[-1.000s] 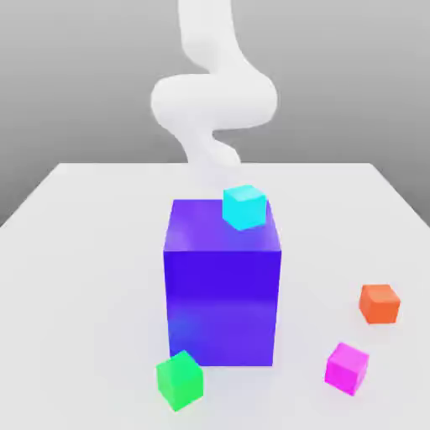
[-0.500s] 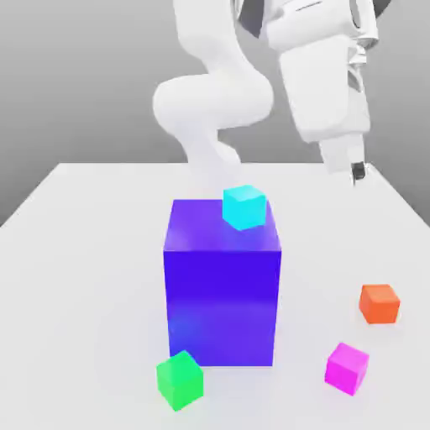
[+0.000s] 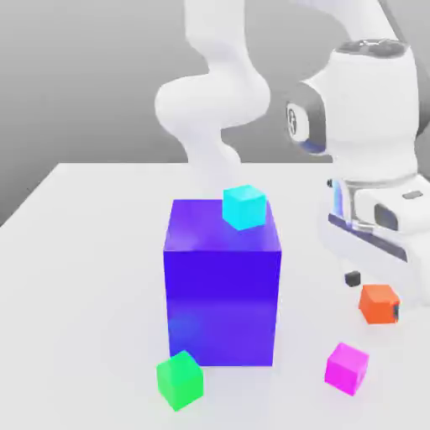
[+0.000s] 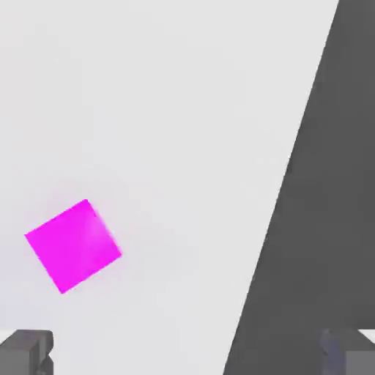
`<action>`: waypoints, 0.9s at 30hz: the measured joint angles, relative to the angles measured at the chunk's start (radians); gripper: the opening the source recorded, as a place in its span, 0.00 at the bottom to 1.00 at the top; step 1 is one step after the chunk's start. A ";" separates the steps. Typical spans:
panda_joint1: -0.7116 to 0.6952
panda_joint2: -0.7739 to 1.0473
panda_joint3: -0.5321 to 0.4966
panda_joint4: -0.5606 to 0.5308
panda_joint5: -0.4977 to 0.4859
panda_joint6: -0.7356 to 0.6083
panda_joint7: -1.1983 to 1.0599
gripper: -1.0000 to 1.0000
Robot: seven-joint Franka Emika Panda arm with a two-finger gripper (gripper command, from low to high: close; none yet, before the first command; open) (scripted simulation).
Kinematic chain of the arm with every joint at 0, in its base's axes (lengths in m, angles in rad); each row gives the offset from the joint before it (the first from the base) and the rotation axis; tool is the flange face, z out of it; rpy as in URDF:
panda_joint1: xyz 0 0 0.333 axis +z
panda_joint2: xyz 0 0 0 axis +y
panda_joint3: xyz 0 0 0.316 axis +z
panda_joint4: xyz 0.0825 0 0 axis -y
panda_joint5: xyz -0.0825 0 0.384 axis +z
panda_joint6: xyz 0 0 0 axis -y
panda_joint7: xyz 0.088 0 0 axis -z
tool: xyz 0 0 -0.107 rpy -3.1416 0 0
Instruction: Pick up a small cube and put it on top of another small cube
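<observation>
Fingers (image 4: 26, 353) (wide apart) now near orange cube (image 3: 379, 304)

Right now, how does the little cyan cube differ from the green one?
The cyan cube rests on top of the big blue block, while the green cube sits down on the white table. In the exterior view, the green cube is nearer the camera, and the cyan cube is farther back. Both are small, plain, single-coloured cubes.
</observation>
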 joint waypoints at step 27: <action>-0.012 0.170 0.079 -0.043 -0.070 0.090 -0.286 0.00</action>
